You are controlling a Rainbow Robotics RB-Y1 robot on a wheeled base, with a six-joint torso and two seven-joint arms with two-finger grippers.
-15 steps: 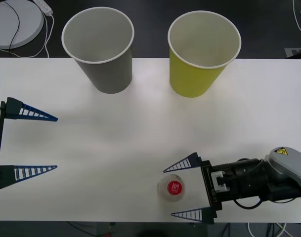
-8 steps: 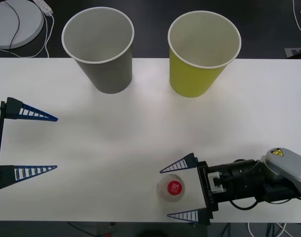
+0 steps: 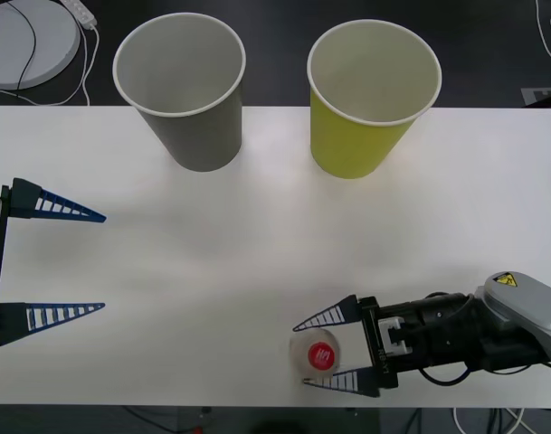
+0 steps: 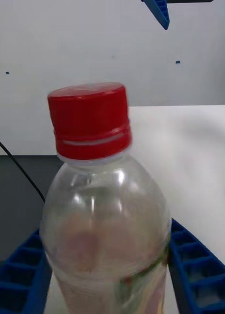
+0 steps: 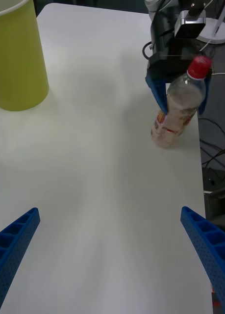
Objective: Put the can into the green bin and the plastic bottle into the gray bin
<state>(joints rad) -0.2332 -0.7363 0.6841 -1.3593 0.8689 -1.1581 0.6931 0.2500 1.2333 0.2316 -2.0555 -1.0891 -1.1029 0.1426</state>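
Near the front edge of the white surface (image 3: 257, 271), toward the robot's right: the plastic bottle (image 3: 318, 355), upright, red cap up, flanked by the blue ribbed jaws of the right gripper (image 3: 321, 349). Jaws narrowed around the body, seemingly touching or just about to on both sides (right wrist view: fingers (image 4: 198, 274) tight beside the bottle (image 4: 107, 225), contact itself hard to confirm), so best read as closing on it, not yet a sure hold. Left gripper (image 3: 62, 262) parked over the left side, jaws wide apart, holding nothing. Gray bin (image 3: 186, 90) and green bin (image 3: 370, 95) upright at the far side, well apart from the bottle, both apparently empty; no can to be made out. Likely risks from here: light, clear, rounded bottle, so uneven closing could push it sideways and tip it, with the surface's front edge just beside and a fall to the floor possible. Grip around the upper middle of the body, in the left wrist view (image 5: 178, 105), so a swing or slip during the lift. Then a long carry across to the gray bin, past the nearer green one: wrong bin, or a knocked rim toppling a light paper cup.
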